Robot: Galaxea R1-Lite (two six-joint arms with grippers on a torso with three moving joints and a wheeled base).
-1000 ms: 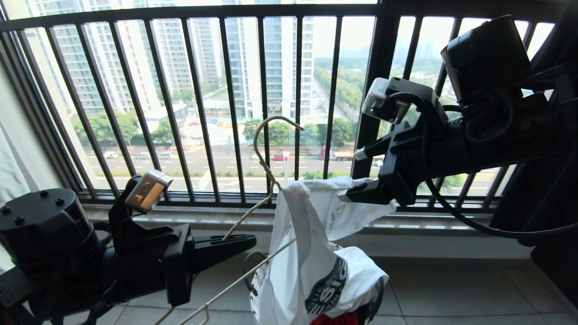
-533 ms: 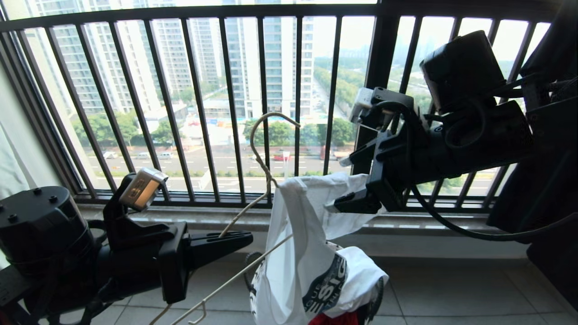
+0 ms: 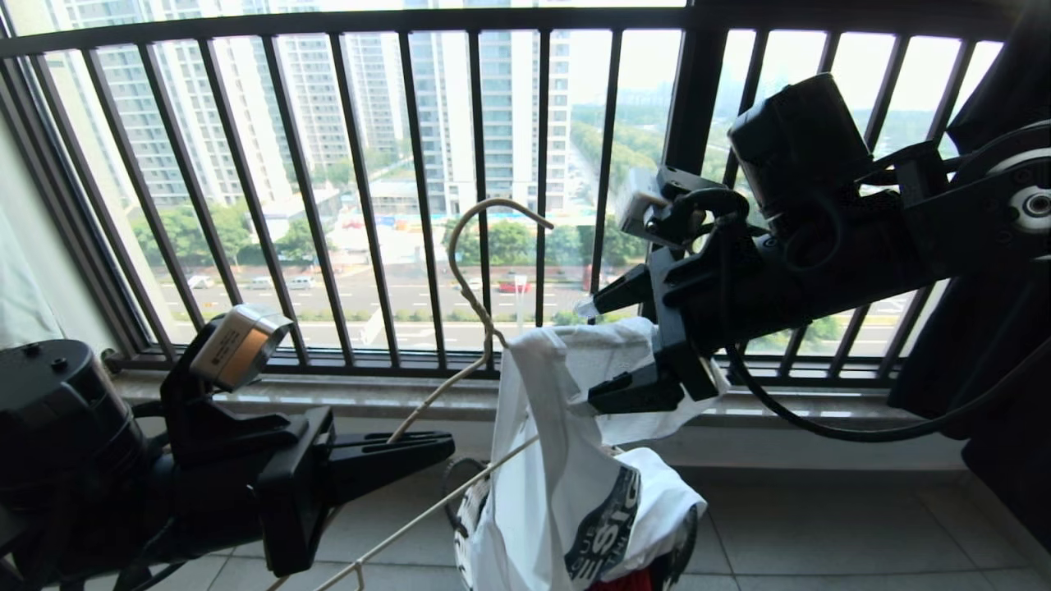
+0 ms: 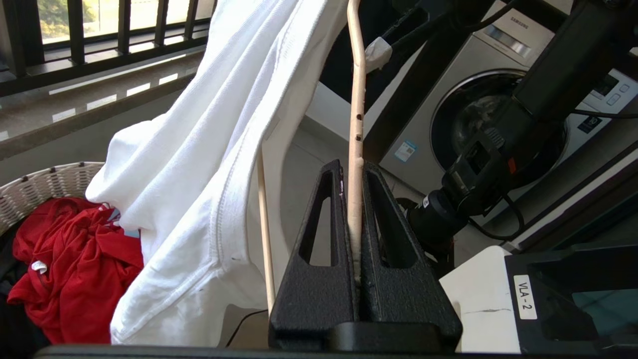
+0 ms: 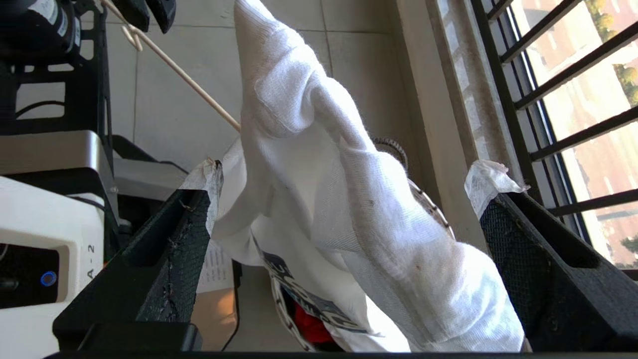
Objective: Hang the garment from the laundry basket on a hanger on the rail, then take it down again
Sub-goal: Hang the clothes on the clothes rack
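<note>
Right pincer (image 3: 603, 355) now wider, straddling garment (image 3: 558, 460), floor (image 3: 821, 533) beside

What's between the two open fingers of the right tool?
A fold of the white T-shirt lies between the right tool's spread fingers, seen in the right wrist view.

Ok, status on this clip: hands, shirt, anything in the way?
Left hand shut on hanger. Right hand open, straddling T-shirt. Shirt half-draped on hanger above laundry basket. Nothing blocking.
</note>
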